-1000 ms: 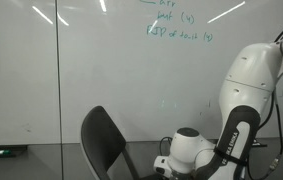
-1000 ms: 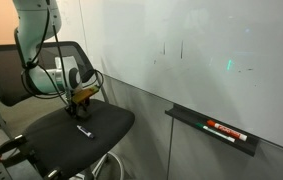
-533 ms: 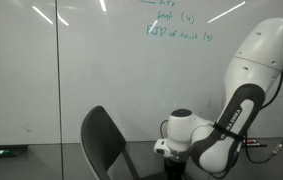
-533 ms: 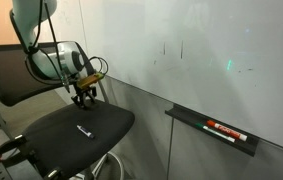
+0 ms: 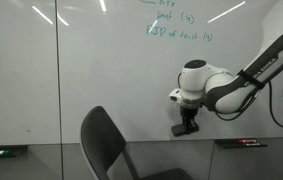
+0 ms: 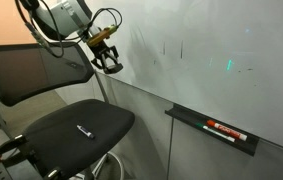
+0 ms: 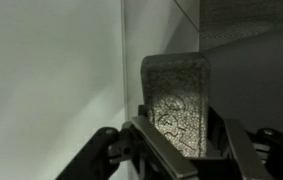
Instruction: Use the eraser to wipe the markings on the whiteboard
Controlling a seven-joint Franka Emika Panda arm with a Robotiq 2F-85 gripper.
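My gripper (image 5: pixel 186 124) is shut on the eraser (image 7: pixel 176 92), a small speckled tan block that stands between the fingers (image 7: pixel 181 140) in the wrist view. The gripper (image 6: pixel 109 62) hangs in the air above the chair, close to the whiteboard (image 5: pixel 81 70); I cannot tell whether the eraser touches it. Green handwriting (image 5: pixel 177 26) sits high on the whiteboard, well above the gripper. In an exterior view, faint dark strokes (image 6: pixel 180 48) show on the whiteboard (image 6: pixel 211 40) to the right of the gripper.
A black office chair (image 6: pixel 79 125) stands below the gripper, with a slim marker (image 6: pixel 83 130) lying on its seat. A wall tray (image 6: pixel 213 129) holds a red-and-white marker (image 6: pixel 224 130). The chair back (image 5: pixel 103 140) shows left of the arm.
The arm has risen from just above the chair seat to whiteboard height and moved toward the board, carrying the eraser in the shut gripper. The marker stays on the seat.
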